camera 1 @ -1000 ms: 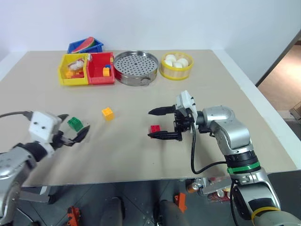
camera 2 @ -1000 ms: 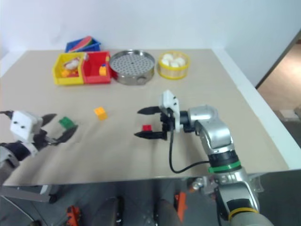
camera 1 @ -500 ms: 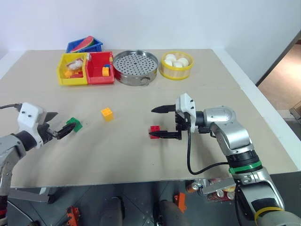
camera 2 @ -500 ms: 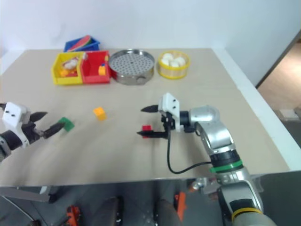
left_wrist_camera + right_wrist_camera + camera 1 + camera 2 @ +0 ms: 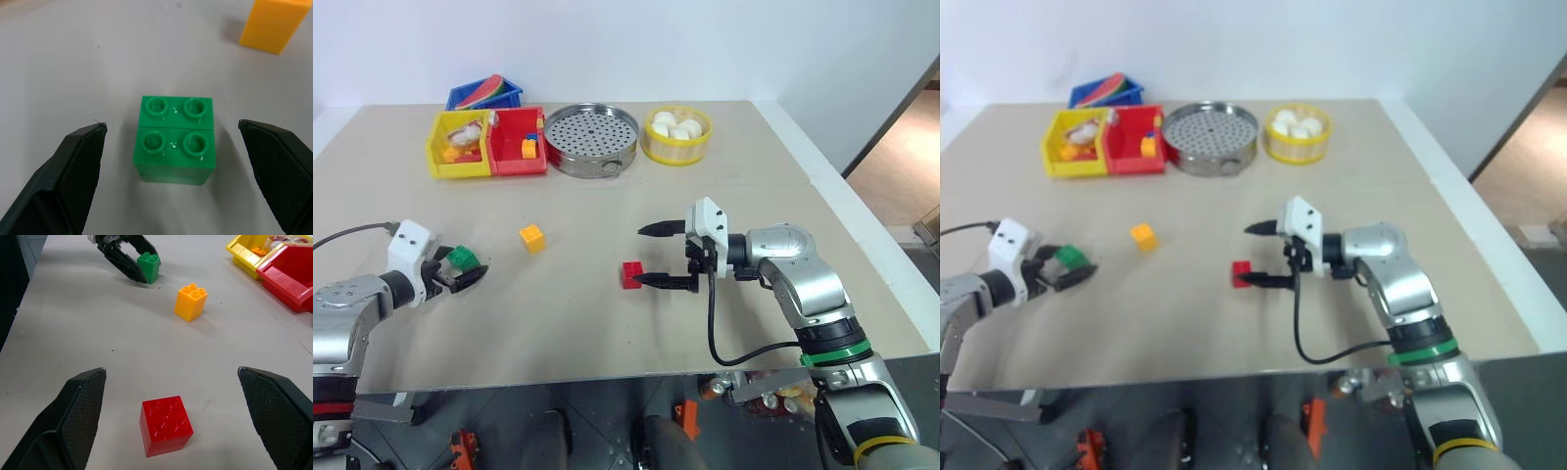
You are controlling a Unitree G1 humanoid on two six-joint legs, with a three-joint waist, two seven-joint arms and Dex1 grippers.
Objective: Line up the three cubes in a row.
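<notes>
The green cube (image 5: 174, 138) stands studs up on the table at the left, between the two fingers of my open left gripper (image 5: 462, 266), with a gap on each side. The yellow-orange cube (image 5: 532, 237) sits a little further in and back. The red cube (image 5: 631, 274) rests near the table's middle. My right gripper (image 5: 656, 256) is open and points left, its near finger's tip close beside the red cube and its other finger further back. The right wrist view takes in the red cube (image 5: 165, 425), the yellow-orange cube (image 5: 191, 301) and the green cube (image 5: 149, 267) at the left gripper (image 5: 122, 257).
At the back stand a yellow bin (image 5: 465, 144), a red bin (image 5: 519, 140) and a blue bin (image 5: 484, 95) with small items. Beside them are a round perforated metal tray (image 5: 592, 140) and a yellow basket (image 5: 677, 134) of white balls. The table's edge runs close on the right.
My left gripper has come forward and down, so that its fingers now stand on either side of the green cube. The right gripper has hardly moved.
</notes>
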